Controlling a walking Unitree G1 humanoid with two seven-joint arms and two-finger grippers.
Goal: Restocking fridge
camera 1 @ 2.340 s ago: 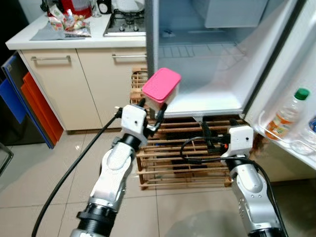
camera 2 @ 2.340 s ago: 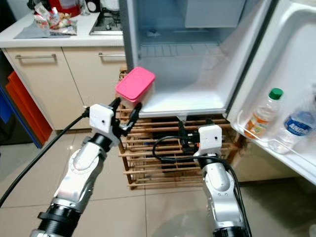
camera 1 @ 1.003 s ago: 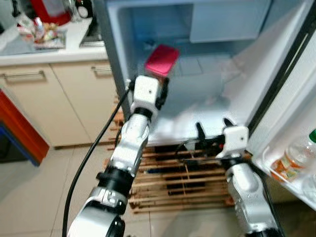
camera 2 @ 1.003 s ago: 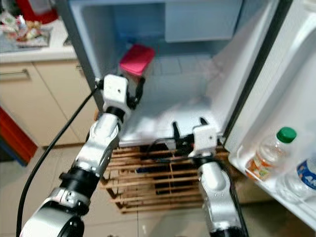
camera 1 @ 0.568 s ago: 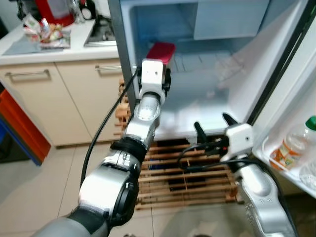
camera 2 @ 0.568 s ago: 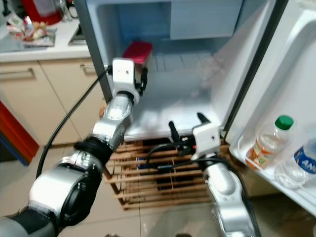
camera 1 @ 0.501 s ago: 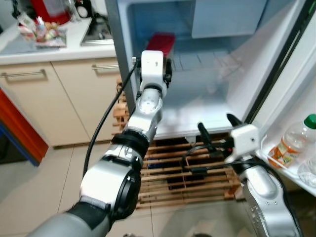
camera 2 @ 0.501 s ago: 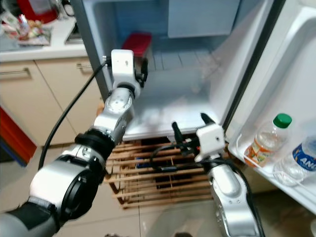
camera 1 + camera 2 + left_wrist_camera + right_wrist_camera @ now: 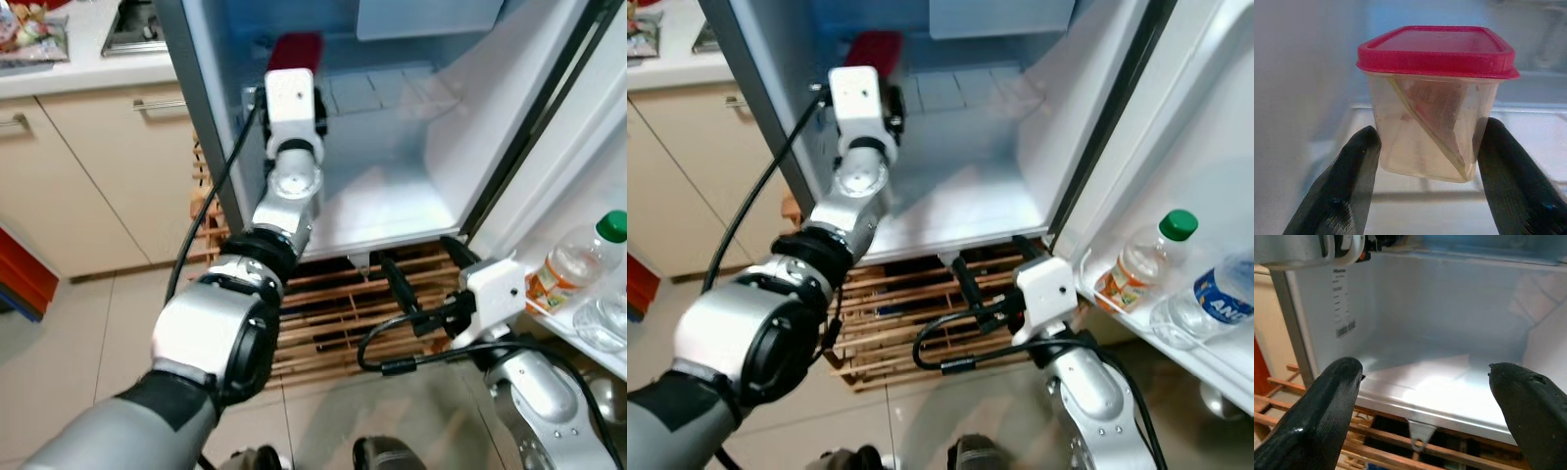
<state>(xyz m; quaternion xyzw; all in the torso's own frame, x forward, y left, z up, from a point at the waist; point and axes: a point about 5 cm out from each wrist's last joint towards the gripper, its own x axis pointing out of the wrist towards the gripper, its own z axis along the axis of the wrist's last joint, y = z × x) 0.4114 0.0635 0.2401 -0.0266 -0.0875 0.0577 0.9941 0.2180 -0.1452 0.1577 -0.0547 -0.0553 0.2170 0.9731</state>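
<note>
At the far left, the cream kitchen table (image 9: pixel 69 69) with its drawer fronts has slid toward the edge of the head views, because the robot has stepped in close to the open white fridge (image 9: pixel 392 196). Next along, the left tool (image 9: pixel 1422 156) has carried the clear plastic tub with a pink lid (image 9: pixel 1432 103) from outside the cabinet, at the fridge's front edge a couple of seconds ago, deep into the left rear of the compartment. Its two black fingers (image 9: pixel 1349 191) still press the tub's side walls, and the tub hangs above the pale ribbed shelf (image 9: pixel 382 93), not yet set down as far as I can tell. The delivery looks nearly done: lowering and release remain. Further right, the right tool (image 9: pixel 1425 396) waits with its fingers spread wide and empty, low before the fridge floor, over the wooden slatted rack (image 9: pixel 333 304). At the far right, clear plastic bottles (image 9: pixel 1141 259) stand in the door shelf.
</note>
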